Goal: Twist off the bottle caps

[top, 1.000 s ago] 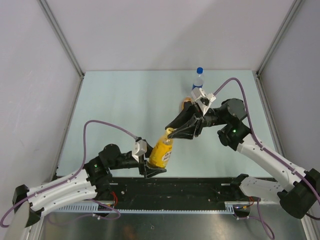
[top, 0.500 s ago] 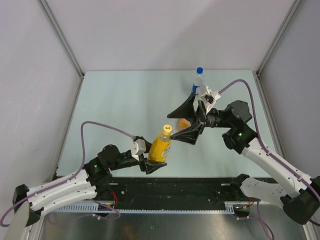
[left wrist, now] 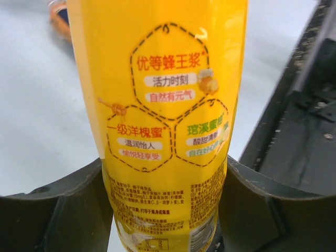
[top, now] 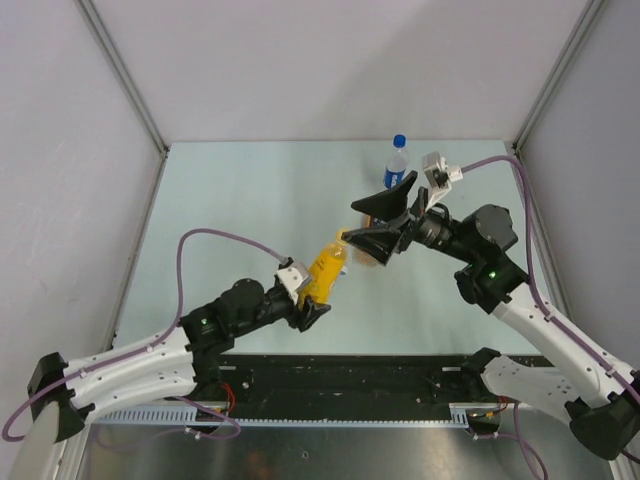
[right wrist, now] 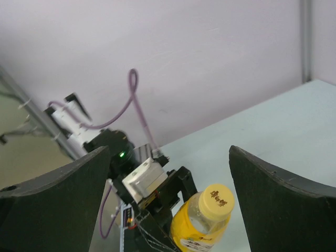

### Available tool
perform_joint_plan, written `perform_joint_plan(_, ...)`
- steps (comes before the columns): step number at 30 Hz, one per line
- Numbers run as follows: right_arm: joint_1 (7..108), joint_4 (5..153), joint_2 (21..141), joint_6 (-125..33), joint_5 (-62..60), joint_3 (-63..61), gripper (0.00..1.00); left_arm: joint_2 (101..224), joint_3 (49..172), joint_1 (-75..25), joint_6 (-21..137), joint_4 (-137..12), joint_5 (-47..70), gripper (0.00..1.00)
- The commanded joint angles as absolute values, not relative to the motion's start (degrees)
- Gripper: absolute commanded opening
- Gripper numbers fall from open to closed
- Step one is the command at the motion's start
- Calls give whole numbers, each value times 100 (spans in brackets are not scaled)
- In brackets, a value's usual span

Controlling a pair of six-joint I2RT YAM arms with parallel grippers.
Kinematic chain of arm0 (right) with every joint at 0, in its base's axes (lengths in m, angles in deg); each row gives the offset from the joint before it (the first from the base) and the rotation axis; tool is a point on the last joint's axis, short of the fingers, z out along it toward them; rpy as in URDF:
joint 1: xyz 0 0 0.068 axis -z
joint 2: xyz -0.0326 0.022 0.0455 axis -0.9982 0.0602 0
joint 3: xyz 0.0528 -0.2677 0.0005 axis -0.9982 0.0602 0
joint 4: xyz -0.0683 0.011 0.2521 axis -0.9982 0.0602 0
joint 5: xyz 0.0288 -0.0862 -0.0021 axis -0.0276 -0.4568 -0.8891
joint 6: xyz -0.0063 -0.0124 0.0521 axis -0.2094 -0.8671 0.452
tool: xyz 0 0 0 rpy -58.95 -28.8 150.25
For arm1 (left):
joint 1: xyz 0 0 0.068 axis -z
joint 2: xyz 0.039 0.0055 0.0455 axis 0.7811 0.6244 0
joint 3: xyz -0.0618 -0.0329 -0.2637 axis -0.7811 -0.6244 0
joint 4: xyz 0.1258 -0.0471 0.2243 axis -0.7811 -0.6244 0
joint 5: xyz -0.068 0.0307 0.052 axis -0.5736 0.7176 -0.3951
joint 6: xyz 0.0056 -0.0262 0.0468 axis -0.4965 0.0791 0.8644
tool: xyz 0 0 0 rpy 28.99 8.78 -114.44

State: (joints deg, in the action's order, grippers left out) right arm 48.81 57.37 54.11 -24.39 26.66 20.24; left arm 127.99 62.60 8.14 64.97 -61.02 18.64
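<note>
My left gripper (top: 310, 300) is shut on the yellow bottle (top: 324, 276) low on its body and holds it tilted above the table. The label fills the left wrist view, with the bottle (left wrist: 168, 105) clamped between both fingers of that gripper (left wrist: 165, 210). The yellow cap (right wrist: 218, 198) sits on the bottle neck. My right gripper (top: 352, 222) is open wide, just off the cap, and nothing is between its fingers (right wrist: 168, 149). The clear bottle (top: 396, 168) stands at the back with its blue cap (top: 400, 141) on. An orange bottle (top: 362, 258) shows partly under the right gripper.
Grey walls close the table on three sides. The black base rail (top: 340, 375) runs along the near edge. A purple cable (top: 215, 240) loops over the left arm. An orange shape (left wrist: 60, 18) lies on the table behind the yellow bottle.
The right gripper has opened off the yellow cap and moved farther out over the table. The left arm has carried the yellow bottle forward and tilted it more.
</note>
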Motion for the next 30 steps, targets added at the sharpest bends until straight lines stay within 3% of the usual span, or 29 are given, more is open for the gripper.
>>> perform_joint_plan(1,5061,6041,5576,-1815,1619,1981,99,13123,6774,854,6432,-6527,3130,0)
perform_joint_plan(10,5229,7090,6090,-1506,792,1711,99,13825,7288,1350,6295,-7186,5198,0)
perform_joint_plan(19,5223,7423,6601,-1392,749,1513,99,14432,7682,1834,6111,-7838,7070,0)
perform_joint_plan(30,5189,7385,7199,-1179,1114,1292,81,15165,7975,2027,5891,-8241,7661,0)
